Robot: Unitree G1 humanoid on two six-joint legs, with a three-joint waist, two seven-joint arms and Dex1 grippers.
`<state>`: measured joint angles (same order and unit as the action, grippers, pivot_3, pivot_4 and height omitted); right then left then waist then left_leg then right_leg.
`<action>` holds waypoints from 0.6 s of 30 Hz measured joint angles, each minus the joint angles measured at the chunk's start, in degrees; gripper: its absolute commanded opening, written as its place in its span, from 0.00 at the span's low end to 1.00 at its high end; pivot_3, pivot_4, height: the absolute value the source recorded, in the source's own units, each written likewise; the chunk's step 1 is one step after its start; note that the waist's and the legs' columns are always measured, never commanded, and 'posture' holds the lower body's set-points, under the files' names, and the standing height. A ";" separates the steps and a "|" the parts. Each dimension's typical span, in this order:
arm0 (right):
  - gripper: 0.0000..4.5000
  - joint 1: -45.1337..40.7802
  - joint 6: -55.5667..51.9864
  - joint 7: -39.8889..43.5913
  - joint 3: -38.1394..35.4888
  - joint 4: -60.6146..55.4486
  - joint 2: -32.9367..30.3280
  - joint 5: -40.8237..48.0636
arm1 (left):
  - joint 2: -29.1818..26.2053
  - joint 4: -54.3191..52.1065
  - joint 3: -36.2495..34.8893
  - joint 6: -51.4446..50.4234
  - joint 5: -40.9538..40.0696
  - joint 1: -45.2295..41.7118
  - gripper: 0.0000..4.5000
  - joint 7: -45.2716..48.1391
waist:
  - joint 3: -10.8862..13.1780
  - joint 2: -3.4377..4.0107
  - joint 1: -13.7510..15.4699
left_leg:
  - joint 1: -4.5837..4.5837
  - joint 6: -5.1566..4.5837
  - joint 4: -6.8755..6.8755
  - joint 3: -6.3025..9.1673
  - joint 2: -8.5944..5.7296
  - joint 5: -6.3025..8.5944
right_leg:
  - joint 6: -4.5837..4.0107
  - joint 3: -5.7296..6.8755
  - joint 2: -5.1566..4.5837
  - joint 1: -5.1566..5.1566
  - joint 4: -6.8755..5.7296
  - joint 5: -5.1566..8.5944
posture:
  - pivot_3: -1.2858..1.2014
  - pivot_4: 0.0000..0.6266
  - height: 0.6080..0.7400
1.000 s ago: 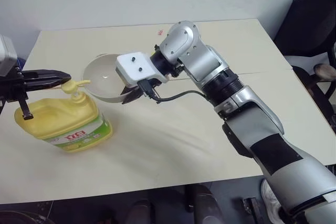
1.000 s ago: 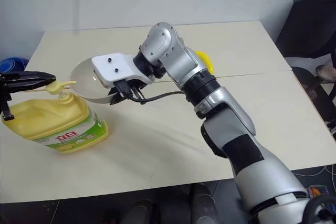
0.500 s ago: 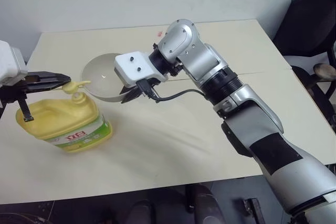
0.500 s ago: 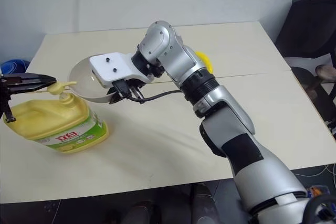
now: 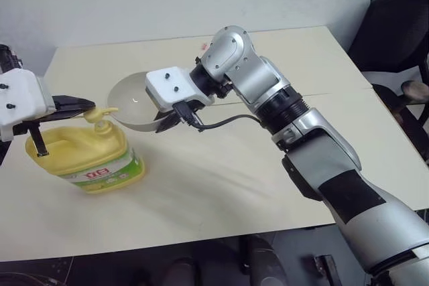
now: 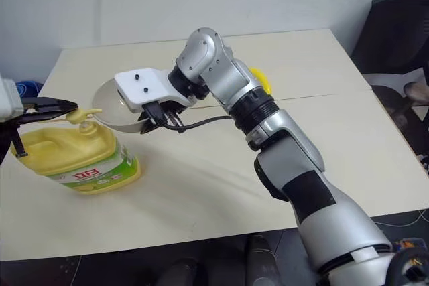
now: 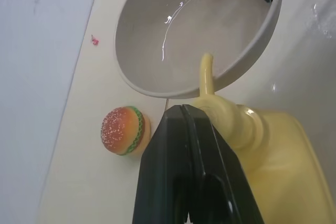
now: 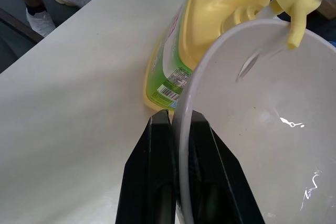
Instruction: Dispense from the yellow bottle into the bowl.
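The yellow bottle (image 5: 87, 159) stands on the table's left side, its pale pump spout (image 7: 206, 74) reaching over the rim of the bowl (image 5: 129, 102). My left gripper (image 5: 86, 104) is shut, its black fingers (image 7: 184, 171) lying level just over the pump head; I cannot tell whether they press on it. The bowl is tilted and held off the table next to the bottle. My right gripper (image 8: 176, 124) is shut on the bowl's rim (image 8: 184, 108), one finger inside and one outside. A thin wet streak glints inside the bowl (image 7: 210, 30).
A small toy burger (image 7: 123, 129) lies on the table beyond the bowl. A yellow object (image 6: 263, 80) sits partly hidden behind my right arm. A black office chair (image 5: 395, 25) stands at the table's right end. The table's front half (image 5: 221, 192) is bare but for the bottle.
My left hand has rolled about its own axis, bringing its white housing into view, while the fingers stay over the pump head. The right gripper and bowl have held still.
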<state>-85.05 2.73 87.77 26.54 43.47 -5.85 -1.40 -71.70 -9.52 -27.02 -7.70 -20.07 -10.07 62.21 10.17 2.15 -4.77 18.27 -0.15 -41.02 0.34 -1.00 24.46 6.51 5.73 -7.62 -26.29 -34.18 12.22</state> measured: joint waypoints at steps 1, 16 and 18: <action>0.00 0.08 -0.22 0.03 0.00 -0.01 0.00 -0.17 | 0.23 -0.08 0.16 0.31 0.25 0.21 0.01 -0.43 | -0.07 0.11 0.01 | -0.02 0.00 0.01 -0.02 0.00 0.00 | 0.00 -0.01 0.00 0.01 0.00 0.00 | 0.52 0.24 1.00; 0.00 1.88 -0.42 0.24 -0.16 -2.72 -0.50 -0.08 | 1.18 -1.35 1.07 -18.21 -11.44 -4.79 0.01 -0.65 | -0.17 0.02 0.26 | 0.00 -0.02 -0.01 0.18 0.03 0.00 | 0.00 0.08 0.02 0.15 0.06 0.00 | 0.52 0.24 1.00; 0.00 3.26 -0.60 0.28 -0.47 -5.30 -1.01 0.85 | -0.22 -1.13 1.06 -25.34 -16.32 -7.12 0.01 0.43 | -0.10 -0.26 0.26 | 0.26 -0.02 -0.05 0.23 0.02 0.01 | 0.00 0.10 0.02 -0.13 0.04 0.00 | 0.52 0.24 1.00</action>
<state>-81.79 2.13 88.05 26.07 38.17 -6.87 -0.55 -71.92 -10.65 -25.96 -33.04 -36.39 -17.18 62.65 10.07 1.89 -4.51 18.53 -0.17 -41.07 0.57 -0.98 24.47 6.51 5.83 -7.60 -26.41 -34.13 12.22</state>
